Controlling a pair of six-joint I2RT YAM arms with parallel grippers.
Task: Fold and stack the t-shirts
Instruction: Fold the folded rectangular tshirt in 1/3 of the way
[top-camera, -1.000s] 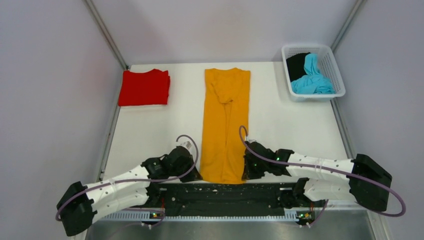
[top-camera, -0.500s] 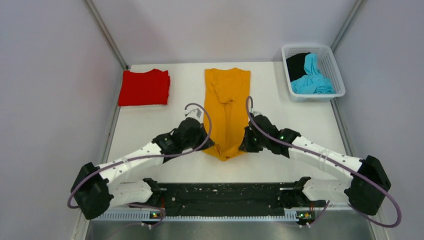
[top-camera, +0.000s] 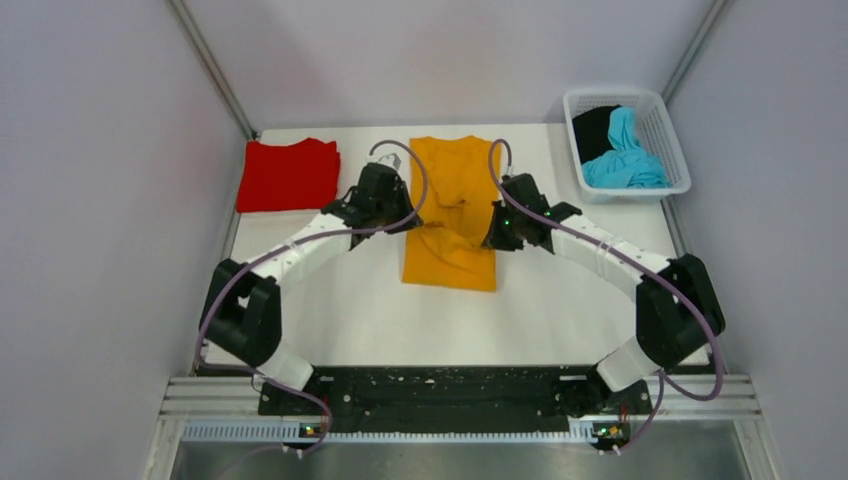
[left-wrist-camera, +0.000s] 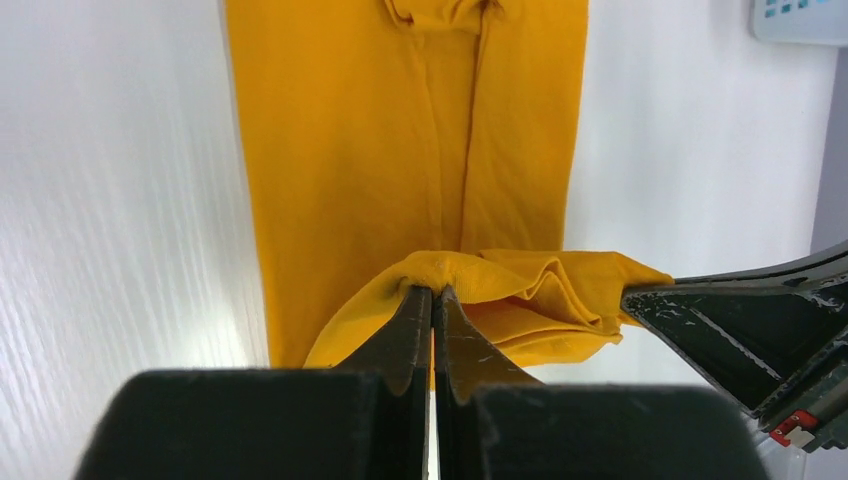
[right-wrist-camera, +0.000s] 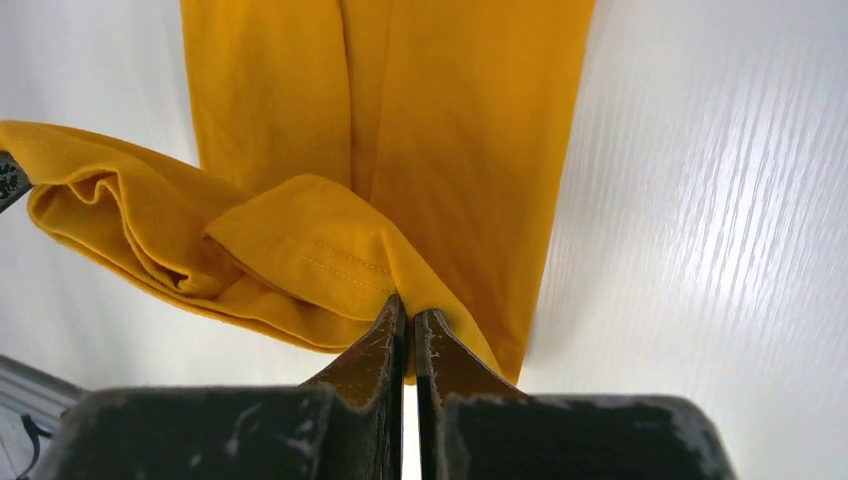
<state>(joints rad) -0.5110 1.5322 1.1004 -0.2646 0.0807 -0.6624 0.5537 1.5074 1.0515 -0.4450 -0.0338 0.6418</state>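
Observation:
The orange-yellow t-shirt lies as a long strip on the table's middle, its near end lifted and carried over the rest. My left gripper is shut on its left hem corner. My right gripper is shut on its right hem corner. The hem sags between them. The red t-shirt lies folded at the far left. The cyan-blue t-shirt and the black t-shirt lie crumpled in the basket.
The white mesh basket stands at the far right corner. The white table is bounded by grey walls on the left, right and back. A black rail runs along the near edge.
Both grippers have carried the shirt's near hem from the near edge up toward the far end. The shirt's visible length has shrunk by roughly a third. Both arms are stretched out further.

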